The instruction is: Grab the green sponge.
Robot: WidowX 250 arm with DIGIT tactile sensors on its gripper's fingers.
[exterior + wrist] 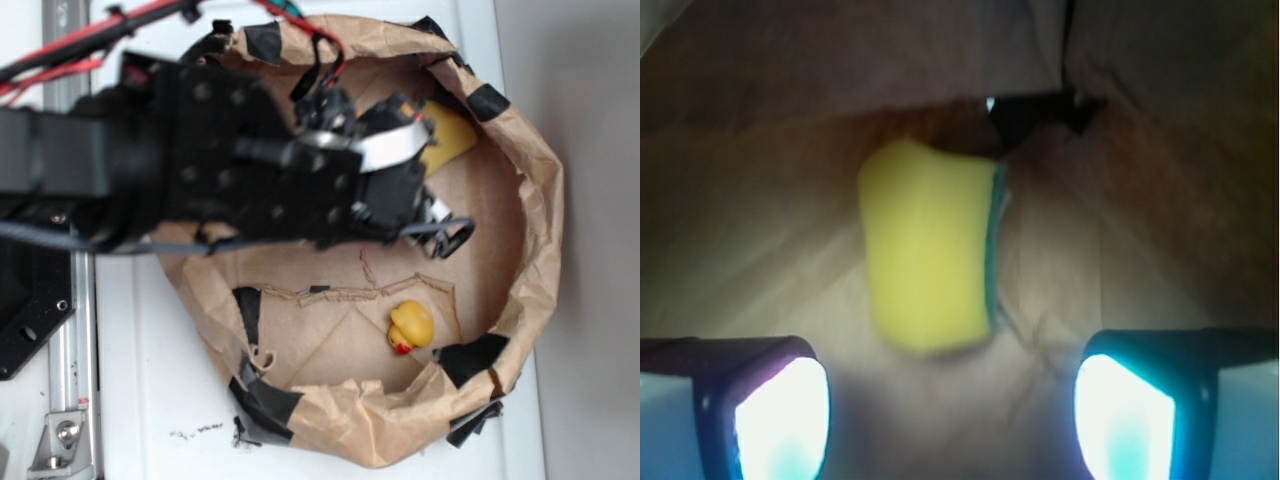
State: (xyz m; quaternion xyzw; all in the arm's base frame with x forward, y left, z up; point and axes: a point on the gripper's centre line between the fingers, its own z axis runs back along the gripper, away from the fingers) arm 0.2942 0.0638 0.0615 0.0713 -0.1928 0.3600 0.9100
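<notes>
gripper (pixel 950 410): jaws spread wide in the wrist view, nothing between them. Only bare paper floor and the sponge lying ahead show in the gap.
fingertips (pixel 780 415): two pads at the bottom corners of the wrist view, both blown out bright white-cyan. No contact with anything.
green sponge (pixel 930 250): lying on the paper floor just ahead of the fingers, apart from both pads. It sits left of the gap's centre line, closer to the left-side pad. Broad yellow face towards the camera, thin dark-green scouring layer along its right edge. Slightly blurred. In the exterior view only a yellow corner (pixel 450 135) sticks out past the arm at the upper right of the bowl, close to the wall.
paper bowl (pixel 530 200): crumpled brown paper ring patched with black tape, floor of flat brown paper. Its wall rises right behind the sponge in the wrist view, with a dark taped gap at the top.
arm (pixel 200 160): black, reaches in from the left over the bowl's upper half and covers most of the sponge from outside. Red cables run along its top.
rubber duck (pixel 411 326): small, yellow, on the bowl floor at lower right, well apart from the sponge and the gripper.
table (pixel 140 400): white surface under the bowl, metal rail down the left edge.
</notes>
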